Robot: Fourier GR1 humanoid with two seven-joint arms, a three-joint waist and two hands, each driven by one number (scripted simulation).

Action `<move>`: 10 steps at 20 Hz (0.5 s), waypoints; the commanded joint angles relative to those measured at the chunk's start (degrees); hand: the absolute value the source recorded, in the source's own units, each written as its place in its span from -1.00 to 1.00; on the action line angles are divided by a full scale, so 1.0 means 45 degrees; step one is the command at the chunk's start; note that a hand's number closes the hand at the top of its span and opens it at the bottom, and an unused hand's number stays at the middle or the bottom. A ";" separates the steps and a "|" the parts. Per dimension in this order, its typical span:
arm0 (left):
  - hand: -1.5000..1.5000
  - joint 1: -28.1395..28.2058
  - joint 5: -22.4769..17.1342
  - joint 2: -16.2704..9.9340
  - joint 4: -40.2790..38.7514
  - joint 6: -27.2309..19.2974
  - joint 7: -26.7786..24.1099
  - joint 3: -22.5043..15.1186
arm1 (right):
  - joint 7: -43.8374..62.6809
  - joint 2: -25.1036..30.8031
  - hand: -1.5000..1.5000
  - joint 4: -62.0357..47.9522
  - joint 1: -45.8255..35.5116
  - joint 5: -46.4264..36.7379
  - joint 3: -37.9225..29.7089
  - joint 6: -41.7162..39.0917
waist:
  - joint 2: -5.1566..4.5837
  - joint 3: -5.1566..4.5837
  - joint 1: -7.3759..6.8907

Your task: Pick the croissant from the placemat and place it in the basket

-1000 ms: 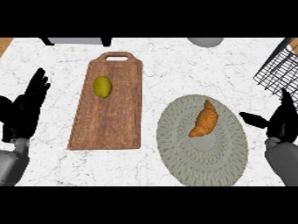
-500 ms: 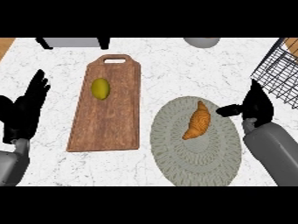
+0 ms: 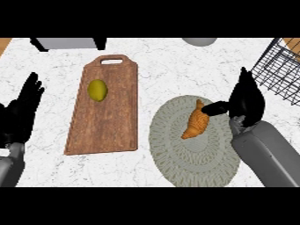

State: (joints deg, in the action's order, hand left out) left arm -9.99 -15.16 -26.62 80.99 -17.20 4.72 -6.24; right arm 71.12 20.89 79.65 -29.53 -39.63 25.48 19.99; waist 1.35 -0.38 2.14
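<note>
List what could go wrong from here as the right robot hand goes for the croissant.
1. The right robot hand is open beside the croissant, only its thumb near the top end; closing there may nudge the pastry rather than grasp it.
2. The croissant lies on the placemat; a sideways push might slide or bunch the mat.
3. The basket stands just behind the hand, so a low lift could clip its wire rim.

We see a kitchen: a white marble surface (image 3: 178, 66) carries a wooden cutting board (image 3: 107, 114), a woven placemat (image 3: 191, 154) with a croissant (image 3: 195, 120), and a wire basket (image 3: 285, 72).
</note>
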 commanded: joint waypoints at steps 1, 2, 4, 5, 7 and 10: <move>0.00 -0.0103 -0.0147 -0.0137 0.0088 0.0225 0.0245 0.0219 | 0.3130 -0.1022 -1.00 0.0743 0.0596 -0.1412 -0.0226 -0.0310 | -0.0138 0.0050 -0.0103; 0.00 0.0143 0.0137 -0.0009 0.0926 -0.0107 0.0631 -0.0216 | 0.3131 -0.1423 -1.00 0.0798 0.0843 -0.2026 -0.0181 -0.0304 | -0.0083 0.0057 -0.0176; 0.00 0.0170 0.0032 -0.0077 0.0818 -0.0008 0.0417 0.0092 | 0.3134 -0.1834 -1.00 0.1019 0.1199 -0.2618 -0.0370 -0.0707 | -0.0141 0.0057 -0.0225; 0.00 0.0083 0.0119 0.0260 0.0241 -0.0012 0.0160 -0.0027 | 0.3134 -0.1977 -1.00 0.1792 0.1249 -0.2775 -0.0618 -0.1177 | -0.0156 0.0048 -0.0087; 0.00 0.0503 0.0276 0.0283 0.0862 -0.0020 0.0187 -0.0256 | 0.3136 -0.2468 -1.00 0.1556 0.1578 -0.3723 -0.0827 -0.0920 | -0.0171 0.0061 -0.0280; 0.00 -0.0176 0.0204 0.0219 0.0466 0.0294 0.0237 -0.0005 | 0.3097 -0.3253 -1.00 0.1125 0.1805 -0.5053 -0.0570 -0.0431 | -0.0258 0.0072 -0.0413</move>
State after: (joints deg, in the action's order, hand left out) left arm -10.24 -14.43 -25.55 82.28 -16.64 5.22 -6.32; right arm 71.51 10.82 85.71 -21.54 -55.63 22.67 17.28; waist 0.51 -0.13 1.17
